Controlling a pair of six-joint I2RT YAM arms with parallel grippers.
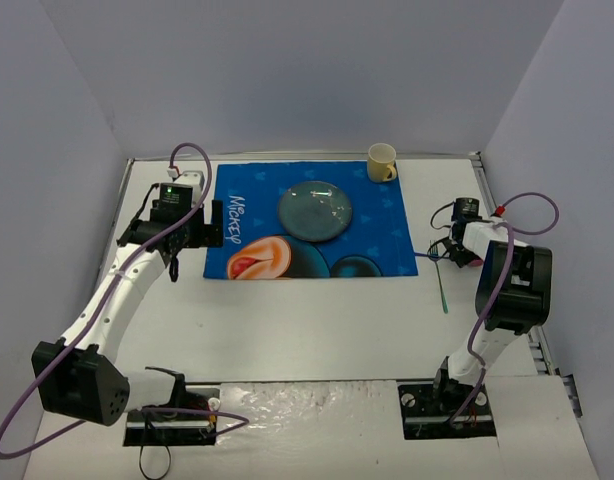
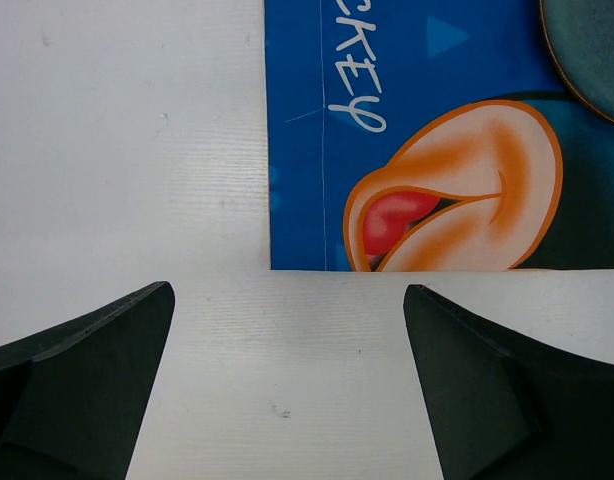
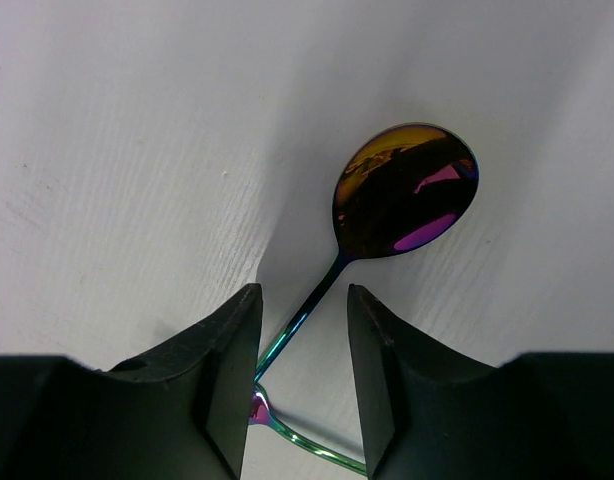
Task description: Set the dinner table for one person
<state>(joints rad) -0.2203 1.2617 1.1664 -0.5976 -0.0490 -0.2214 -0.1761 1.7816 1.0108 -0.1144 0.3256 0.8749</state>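
the dinner table [image 1: 317, 320] is the big white top with thin metal rails that fills the floor of the top view, and both arms stand bolted at its near edge. on its far half lies a blue mickey placemat [image 1: 387, 235] with a grey-blue plate [image 1: 316, 211] on it. a pale yellow mug [image 1: 381, 162] stands upright at the placemat's far right corner.

to the right of the placemat, on bare table, you have the right gripper [image 3: 302, 340] down over an iridescent spoon [image 3: 405, 190]. the spoon's bowl lies flat on the white surface ahead of the fingers, and its thin handle runs back between them. the jaws are partly drawn in but apart, with white table showing on either side of the handle, so nothing is clamped. a second utensil [image 3: 297, 438] with the same rainbow finish crosses under the spoon's handle near the bottom of the wrist view; you can't tell what kind it is. in the top view a thin green handle [image 1: 443, 286] lies on the table just nearer than the right gripper [image 1: 449, 250]; which piece it belongs to isn't clear.

your left gripper [image 2: 287, 370] is beside the placemat's left edge, jaws spread wide and holding nothing. it sits over bare table just off the mat's corner.
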